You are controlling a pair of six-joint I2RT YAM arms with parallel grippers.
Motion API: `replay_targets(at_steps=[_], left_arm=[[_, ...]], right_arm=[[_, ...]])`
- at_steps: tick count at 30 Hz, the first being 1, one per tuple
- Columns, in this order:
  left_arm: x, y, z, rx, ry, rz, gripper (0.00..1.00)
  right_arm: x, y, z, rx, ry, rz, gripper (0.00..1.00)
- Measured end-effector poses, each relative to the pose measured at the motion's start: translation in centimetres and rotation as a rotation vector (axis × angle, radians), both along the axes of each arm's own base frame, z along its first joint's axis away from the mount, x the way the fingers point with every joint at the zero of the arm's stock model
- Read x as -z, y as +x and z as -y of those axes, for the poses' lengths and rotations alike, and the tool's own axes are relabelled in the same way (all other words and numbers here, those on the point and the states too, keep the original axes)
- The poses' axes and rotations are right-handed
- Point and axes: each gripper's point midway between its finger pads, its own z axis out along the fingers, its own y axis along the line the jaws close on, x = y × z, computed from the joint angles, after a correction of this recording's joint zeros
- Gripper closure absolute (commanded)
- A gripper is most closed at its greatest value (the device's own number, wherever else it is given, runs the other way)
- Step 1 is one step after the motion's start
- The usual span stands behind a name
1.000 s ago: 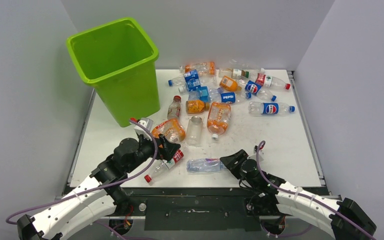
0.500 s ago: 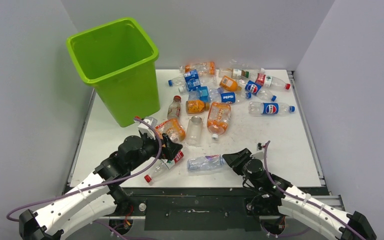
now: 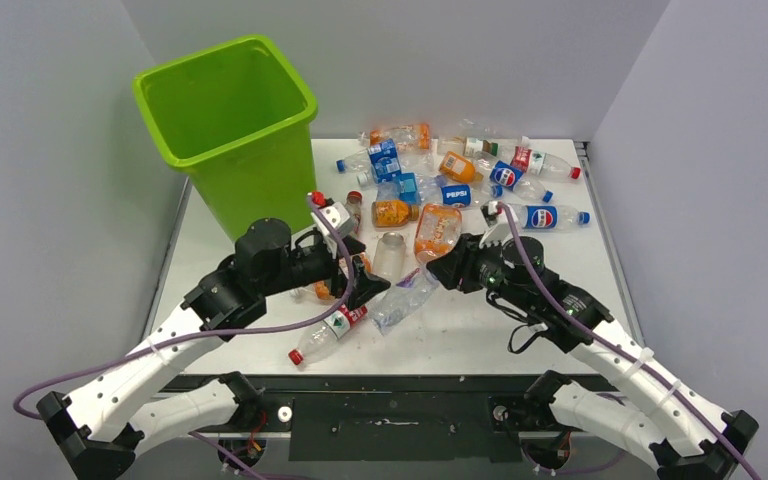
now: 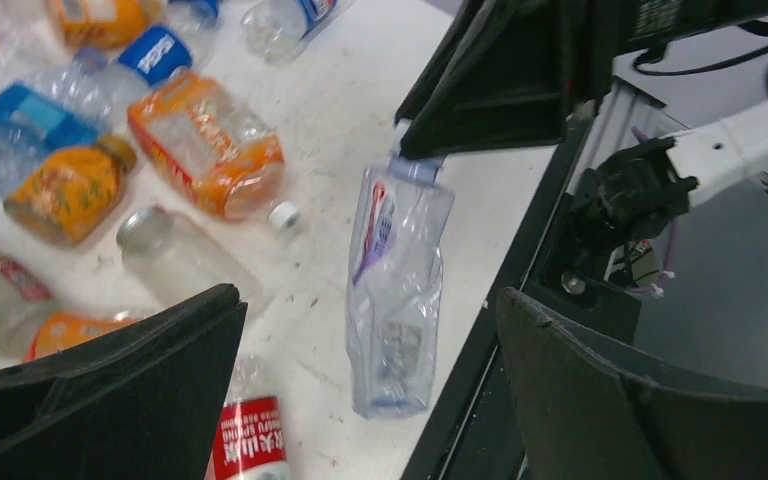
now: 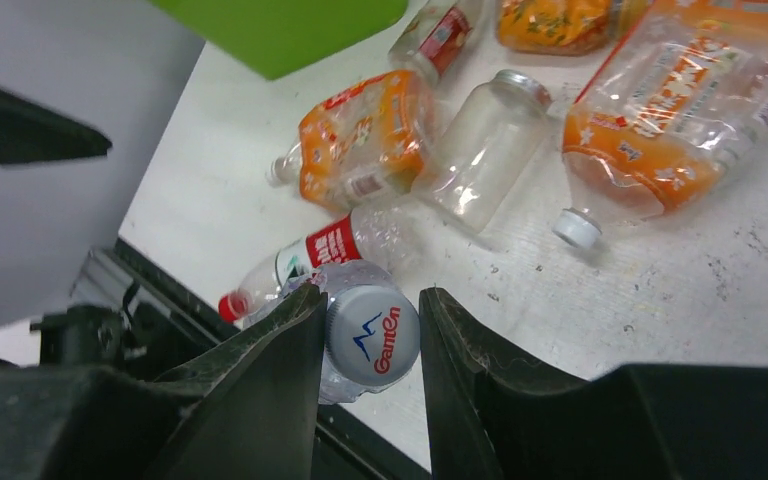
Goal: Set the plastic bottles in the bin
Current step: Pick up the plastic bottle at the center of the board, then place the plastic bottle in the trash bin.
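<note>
My right gripper (image 3: 434, 273) is shut on the capped neck of a clear bottle (image 3: 403, 301) with a purple label and holds it tilted above the table. In the right wrist view its grey cap (image 5: 372, 335) sits between my fingers (image 5: 260, 390). My left gripper (image 3: 365, 272) is open and empty just left of that bottle. In the left wrist view the bottle (image 4: 398, 290) hangs between its wide-apart jaws. The lime-green bin (image 3: 225, 130) stands at the back left. A red-label bottle (image 3: 325, 333) lies near the front edge. Several bottles (image 3: 460, 175) lie piled at the back.
A large orange-label bottle (image 3: 438, 235) and a clear label-less bottle (image 3: 388, 258) lie mid-table under the arms. Another orange bottle (image 5: 365, 140) lies near the bin's foot. A Pepsi bottle (image 3: 542, 217) lies at the right. The table's front edge (image 4: 500, 300) is close to the hanging bottle.
My right gripper has lifted the clear bottle off the table's front and carried it up and back. My left arm has risen and swung right, its gripper open beside the bottle.
</note>
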Motion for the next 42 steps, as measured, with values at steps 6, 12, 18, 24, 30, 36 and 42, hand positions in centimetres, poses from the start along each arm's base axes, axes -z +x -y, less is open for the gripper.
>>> replay_targets(at_steps=[6, 12, 18, 24, 30, 36, 42], left_arm=[[-2.4, -1.8, 2.7, 0.225, -0.008, 0.033, 0.04], [0.4, -3.4, 4.7, 0.388, 0.026, -0.114, 0.04], [1.2, -4.8, 5.3, 0.467, 0.010, -0.200, 0.09], [1.3, -5.7, 5.6, 0.515, -0.015, -0.250, 0.26], [2.1, -6.0, 6.0, 0.533, -0.030, -0.302, 0.66], [2.0, -6.1, 6.2, 0.524, -0.076, -0.309, 0.99], [-0.7, -3.9, 5.5, 0.370, -0.205, -0.223, 1.00]], right_arm=[[-1.2, -3.0, -1.5, -0.268, -0.076, 0.055, 0.95], [-3.8, -4.4, -2.5, -0.398, -0.053, 0.136, 0.95], [-5.0, -5.2, -3.2, -0.463, -0.025, 0.170, 0.95], [-6.2, -5.4, -3.7, -0.491, 0.005, 0.204, 0.95], [-7.5, -5.2, -4.3, -0.507, 0.033, 0.237, 0.95], [-7.8, -5.2, -4.3, -0.507, 0.038, 0.242, 0.18], [-9.5, -6.0, -2.8, -0.460, 0.069, 0.311, 0.03]])
